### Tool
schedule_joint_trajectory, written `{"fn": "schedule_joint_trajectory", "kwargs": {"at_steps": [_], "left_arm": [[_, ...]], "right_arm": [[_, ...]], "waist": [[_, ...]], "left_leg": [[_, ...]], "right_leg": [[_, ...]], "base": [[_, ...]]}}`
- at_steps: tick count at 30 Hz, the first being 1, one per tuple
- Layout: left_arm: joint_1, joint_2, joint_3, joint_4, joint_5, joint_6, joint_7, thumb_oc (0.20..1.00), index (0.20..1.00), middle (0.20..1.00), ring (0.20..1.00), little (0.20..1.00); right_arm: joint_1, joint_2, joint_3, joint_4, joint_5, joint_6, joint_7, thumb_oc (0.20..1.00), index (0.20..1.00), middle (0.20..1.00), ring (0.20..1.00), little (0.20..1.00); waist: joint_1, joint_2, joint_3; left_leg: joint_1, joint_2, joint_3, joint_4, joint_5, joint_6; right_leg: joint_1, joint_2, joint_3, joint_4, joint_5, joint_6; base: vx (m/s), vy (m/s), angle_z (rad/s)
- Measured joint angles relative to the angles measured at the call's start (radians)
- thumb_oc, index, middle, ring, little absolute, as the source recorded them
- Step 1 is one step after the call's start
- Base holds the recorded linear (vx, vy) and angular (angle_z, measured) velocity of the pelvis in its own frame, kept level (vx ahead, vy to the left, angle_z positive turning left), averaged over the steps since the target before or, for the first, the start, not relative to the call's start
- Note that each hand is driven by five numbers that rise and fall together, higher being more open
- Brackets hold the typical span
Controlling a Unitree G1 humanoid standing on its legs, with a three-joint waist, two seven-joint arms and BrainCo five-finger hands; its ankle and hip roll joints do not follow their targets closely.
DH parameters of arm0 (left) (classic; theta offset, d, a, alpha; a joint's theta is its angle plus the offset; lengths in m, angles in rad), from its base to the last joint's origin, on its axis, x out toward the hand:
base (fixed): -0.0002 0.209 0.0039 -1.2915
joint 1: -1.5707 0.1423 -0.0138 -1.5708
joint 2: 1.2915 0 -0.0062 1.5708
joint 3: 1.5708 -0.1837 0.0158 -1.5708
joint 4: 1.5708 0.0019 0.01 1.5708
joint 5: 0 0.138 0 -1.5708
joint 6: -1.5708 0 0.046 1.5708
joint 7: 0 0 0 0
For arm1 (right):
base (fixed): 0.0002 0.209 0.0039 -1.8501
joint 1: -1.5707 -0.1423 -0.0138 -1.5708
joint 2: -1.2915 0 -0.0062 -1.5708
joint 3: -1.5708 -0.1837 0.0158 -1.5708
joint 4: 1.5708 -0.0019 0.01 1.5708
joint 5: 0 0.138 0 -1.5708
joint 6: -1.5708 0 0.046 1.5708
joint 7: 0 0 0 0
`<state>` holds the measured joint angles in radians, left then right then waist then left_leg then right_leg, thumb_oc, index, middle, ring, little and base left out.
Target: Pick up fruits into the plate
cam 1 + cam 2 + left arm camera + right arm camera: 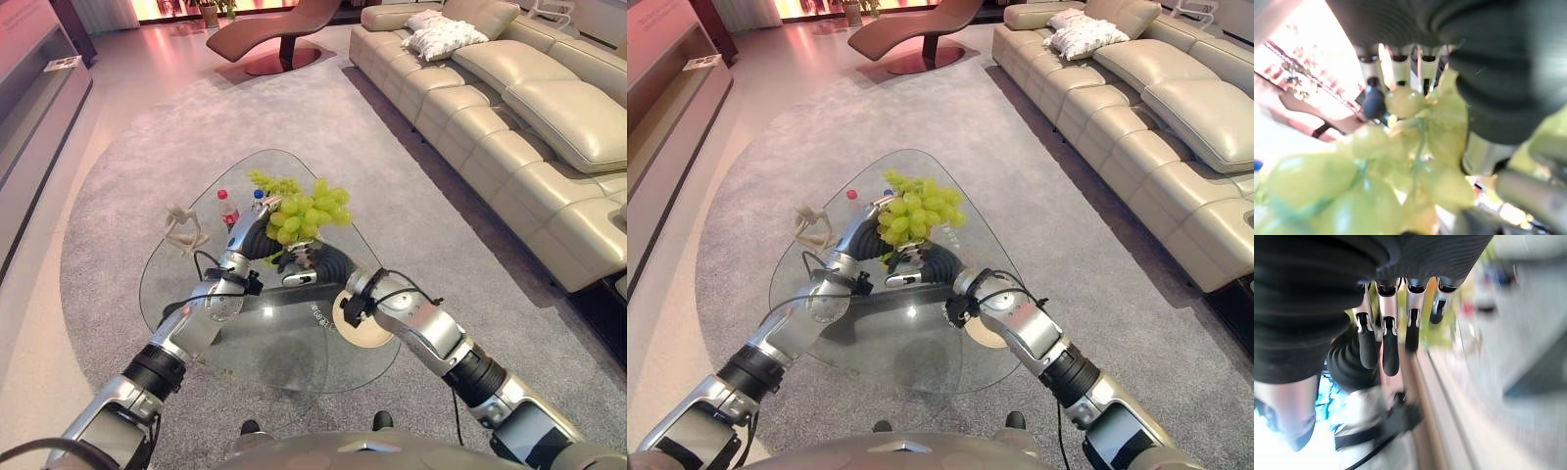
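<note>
Left eye view: the left hand (263,238) is holding a bunch of green grapes (306,211) up above the glass bench (176,294), its fingers mostly hiding behind the fruit. The right hand (318,266) is sitting just beside it, below the bunch; its fingertips are hard to make out here. A pale plate (364,328) is lying on the bench under the right wrist, partly covered by the arm. Beyond the left hand, a red-capped bottle (227,208) and a beige figurine (184,230) are standing on the glass; a second bottle is showing little more than its blue cap behind the hand.

Right eye view: the grapes are hanging above the left hand (872,233), which is covering most of the red-capped bottle, so only its cap is peeking out. The plate (991,340) is almost wholly hiding under the right forearm.

Left wrist view: the left hand (1400,29) is gripping the bunch (1396,161), its fingers curling around the stems; the grapes are blurring at close range and running off the edge.

Right wrist view: the right hand (1386,323) is hanging with fingers straight and relaxed, grasping nothing; past them everything is smearing, a patch of green barely readable.
</note>
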<state>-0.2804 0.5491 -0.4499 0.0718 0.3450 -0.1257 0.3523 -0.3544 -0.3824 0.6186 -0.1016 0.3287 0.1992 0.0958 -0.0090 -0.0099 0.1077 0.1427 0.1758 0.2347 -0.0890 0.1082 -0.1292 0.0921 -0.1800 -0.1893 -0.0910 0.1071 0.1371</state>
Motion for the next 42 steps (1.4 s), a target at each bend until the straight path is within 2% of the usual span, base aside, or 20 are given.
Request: {"fn": "schedule_joint_trajectory", "kwargs": {"at_steps": [6, 9, 10, 12, 15, 18, 21, 26, 29, 42], "left_arm": [[0.001, 0.046, 0.116, -0.104, -0.023, 0.081, -0.062, 0.2, 0.2, 0.2, 0.2, 0.2], [0.059, 0.055, 0.159, -0.06, -0.027, 0.055, -0.022, 0.2, 0.2, 0.2, 0.2, 0.2], [0.092, 0.053, 0.157, 0.028, 0.001, 0.031, 0.044, 0.2, 0.2, 0.2, 0.2, 0.2], [0.109, 0.055, 0.157, 0.17, 0.042, 0.006, 0.105, 0.2, 0.2, 0.2, 0.2, 0.2], [0.12, 0.067, 0.163, 0.198, 0.05, -0.012, 0.118, 0.2, 0.2, 0.2, 0.2, 0.2], [0.12, 0.071, 0.163, 0.14, 0.048, -0.038, 0.118, 0.2, 0.2, 0.2, 0.2, 0.2], [0.12, 0.058, 0.162, 0.054, 0.045, -0.074, 0.111, 0.2, 0.2, 0.2, 0.2, 0.2], [0.12, -0.011, 0.134, 0.035, 0.024, -0.082, 0.073, 0.2, 0.2, 0.2, 0.2, 0.2], [0.12, -0.032, 0.127, 0.039, 0.001, -0.086, 0.072, 0.2, 0.2, 0.2, 0.2, 0.2], [0.117, -0.036, 0.091, 0.039, -0.042, -0.088, 0.077, 0.2, 0.2, 0.2, 0.2, 0.2]], "right_arm": [[-0.038, -0.057, -0.117, -0.061, -0.039, 0.051, 0.008, 1.0, 1.0, 1.0, 1.0, 1.0], [0.029, -0.112, -0.158, -0.065, -0.06, 0.046, 0.067, 1.0, 1.0, 1.0, 1.0, 1.0], [0.076, -0.145, -0.158, -0.055, -0.076, 0.045, 0.095, 1.0, 1.0, 1.0, 1.0, 1.0], [0.084, -0.166, -0.147, -0.033, -0.075, 0.045, 0.127, 1.0, 1.0, 1.0, 1.0, 1.0], [0.052, -0.187, -0.15, -0.035, -0.031, 0.041, 0.139, 1.0, 1.0, 1.0, 1.0, 1.0], [0.024, -0.171, -0.157, -0.043, 0.035, 0.048, 0.144, 1.0, 1.0, 1.0, 1.0, 1.0], [0.019, -0.107, -0.165, -0.057, 0.117, 0.071, 0.153, 1.0, 1.0, 1.0, 1.0, 1.0], [0.025, -0.057, -0.126, -0.059, 0.28, 0.136, 0.153, 1.0, 1.0, 1.0, 1.0, 1.0], [0.029, -0.036, -0.118, -0.059, 0.332, 0.15, 0.149, 1.0, 1.0, 1.0, 1.0, 1.0], [0.029, -0.023, -0.097, -0.059, 0.343, 0.15, 0.106, 1.0, 1.0, 1.0, 1.0, 1.0]], "waist": [[0.005, 0.002, -0.001], [0.003, 0.006, -0.01], [0.0, 0.009, -0.012], [-0.012, 0.009, -0.012], [-0.018, 0.009, -0.012], [-0.014, 0.009, -0.012], [-0.005, 0.008, -0.013], [-0.001, 0.007, -0.014], [0.001, 0.005, -0.014], [0.002, -0.014, -0.027]], "left_leg": [[0.0, 0.0, -0.004, 0.0, 0.0, 0.0], [-0.009, 0.0, -0.011, -0.001, 0.0, 0.0], [-0.009, 0.001, -0.015, -0.001, 0.0, 0.0], [-0.01, 0.003, -0.014, 0.0, 0.0, 0.0], [-0.011, 0.003, -0.014, -0.001, 0.0, 0.0], [-0.011, 0.003, -0.014, -0.001, 0.0, 0.0], [-0.008, 0.003, -0.014, -0.001, 0.0, 0.0], [-0.007, 0.003, -0.014, 0.0, 0.0, 0.0], [-0.007, 0.004, -0.014, 0.0, 0.0, 0.0], [-0.007, 0.014, -0.012, -0.001, 0.001, -0.002]], "right_leg": [[0.002, 0.0, -0.003, 0.0, 0.0, 0.0], [-0.001, 0.001, -0.009, 0.0, 0.0, 0.0], [-0.001, 0.002, -0.011, 0.0, 0.0, 0.0], [-0.003, 0.004, -0.01, -0.001, 0.0, 0.0], [-0.003, 0.004, -0.01, -0.002, 0.0, 0.0], [-0.002, 0.004, -0.011, -0.002, 0.0, 0.0], [0.0, 0.003, -0.011, -0.001, 0.0, 0.0], [0.001, 0.004, -0.011, -0.001, 0.0, 0.0], [0.001, 0.005, -0.011, -0.001, 0.0, 0.0], [0.001, 0.014, -0.011, -0.001, 0.0, 0.0]], "base": [[0.0, 0.005, 0.01], [-0.01, -0.008, 0.07], [0.0, 0.0, 0.0], [0.0, 0.0, 0.0], [0.0, 0.0, 0.0], [0.0, 0.0, 0.0], [0.01, -0.01, 0.0], [0.0, -0.034, 0.0], [0.0, -0.021, 0.0], [0.0, 0.0, 0.0]]}}
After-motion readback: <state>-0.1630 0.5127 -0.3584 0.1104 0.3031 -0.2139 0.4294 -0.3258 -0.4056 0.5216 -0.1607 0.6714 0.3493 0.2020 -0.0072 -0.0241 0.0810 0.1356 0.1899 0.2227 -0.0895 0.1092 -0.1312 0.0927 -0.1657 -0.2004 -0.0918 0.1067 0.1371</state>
